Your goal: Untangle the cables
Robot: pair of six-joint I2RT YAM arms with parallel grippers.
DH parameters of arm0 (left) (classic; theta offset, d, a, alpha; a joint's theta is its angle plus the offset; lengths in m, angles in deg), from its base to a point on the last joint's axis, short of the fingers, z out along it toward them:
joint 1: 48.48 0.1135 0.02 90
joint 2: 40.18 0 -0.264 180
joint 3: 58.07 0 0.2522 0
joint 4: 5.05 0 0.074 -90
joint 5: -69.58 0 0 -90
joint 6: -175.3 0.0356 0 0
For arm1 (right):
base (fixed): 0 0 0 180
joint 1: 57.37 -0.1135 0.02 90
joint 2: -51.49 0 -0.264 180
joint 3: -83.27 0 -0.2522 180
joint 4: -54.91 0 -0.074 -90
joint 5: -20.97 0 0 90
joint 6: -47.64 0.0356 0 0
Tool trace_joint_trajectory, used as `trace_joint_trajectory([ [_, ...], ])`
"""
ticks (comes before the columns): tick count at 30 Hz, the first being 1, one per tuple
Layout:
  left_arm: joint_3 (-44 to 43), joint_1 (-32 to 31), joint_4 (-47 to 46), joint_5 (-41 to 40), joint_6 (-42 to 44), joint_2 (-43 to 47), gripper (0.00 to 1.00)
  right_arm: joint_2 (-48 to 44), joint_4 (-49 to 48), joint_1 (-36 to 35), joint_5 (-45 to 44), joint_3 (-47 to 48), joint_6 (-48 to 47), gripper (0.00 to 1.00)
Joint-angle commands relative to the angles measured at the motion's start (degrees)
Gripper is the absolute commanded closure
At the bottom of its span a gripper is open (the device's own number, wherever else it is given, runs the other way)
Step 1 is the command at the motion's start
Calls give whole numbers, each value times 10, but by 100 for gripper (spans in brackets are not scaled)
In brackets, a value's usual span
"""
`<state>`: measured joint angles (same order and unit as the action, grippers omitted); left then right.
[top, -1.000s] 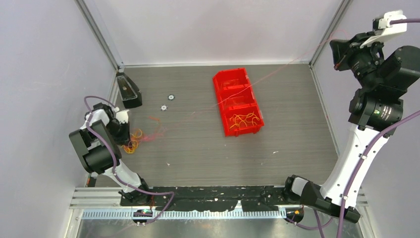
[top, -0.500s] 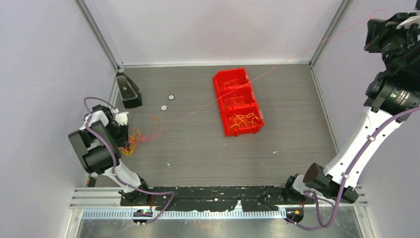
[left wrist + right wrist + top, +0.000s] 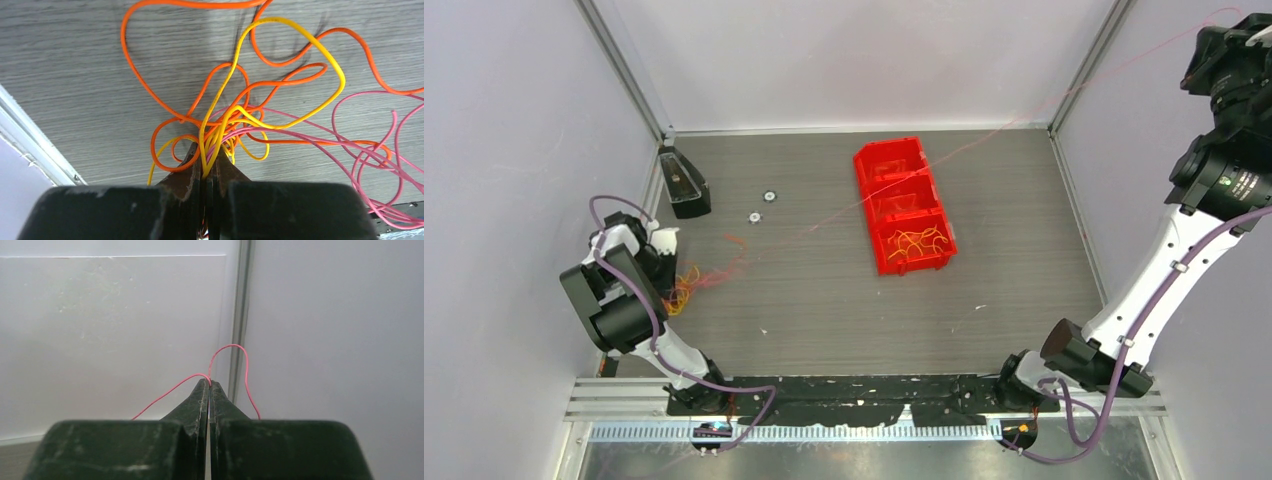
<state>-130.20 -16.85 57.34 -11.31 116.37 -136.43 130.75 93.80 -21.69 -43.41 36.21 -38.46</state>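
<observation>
Left tool: your left tool [image 3: 207, 161] is closed on the cables [image 3: 220, 122]. It pinches a bundle of yellow, orange and pink strands just where they cross.
Right tool: your right tool [image 3: 209, 384] is closed on one pink strand [image 3: 172, 390]. It holds the strand high in the air, far beyond the red bin [image 3: 861, 170], on the side away from the tangle [image 3: 682, 287].
Cables: the tangle lies on the table [image 3: 824, 310], well apart from the red bin, on the side of the left arm.
Pink strand: it runs as one long line from the tangle, passes over the red bin and goes up to the right tool.
Done: I judge that one strand is mostly drawn out. The compartment of the red bin nearest to the arms already holds some loose strands [image 3: 914, 242] in orange and yellow.
Left to do: the orange and yellow loops are crossed together at the left tool, with more pink loops beside them. Most of the separating is ahead of you.
Not clear: I cannot tell whether the pink strand is free of the knot.
</observation>
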Motion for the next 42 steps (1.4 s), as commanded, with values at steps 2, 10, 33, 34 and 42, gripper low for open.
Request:
trace_joint_trajectory([
  [2, -22, 20, -17, -25, 21, -10, 100, 16, -27, 12, -53, 34, -19, 95],
  [10, -16, 23, -26, -41, 38, 1, 100, 31, -49, 13, -65, 42, -22, 95],
  [33, 18, -175, 52, 207, 10, 223, 93, -19, -236, -11, 225, -47, 232, 95],
  [34, 20, -196, 47, 206, 1, 232, 81, -19, -242, -23, 251, -47, 246, 95],
  [42, -56, -227, -20, 301, -64, 292, 1, -35, -300, -157, 302, -44, 320, 94],
])
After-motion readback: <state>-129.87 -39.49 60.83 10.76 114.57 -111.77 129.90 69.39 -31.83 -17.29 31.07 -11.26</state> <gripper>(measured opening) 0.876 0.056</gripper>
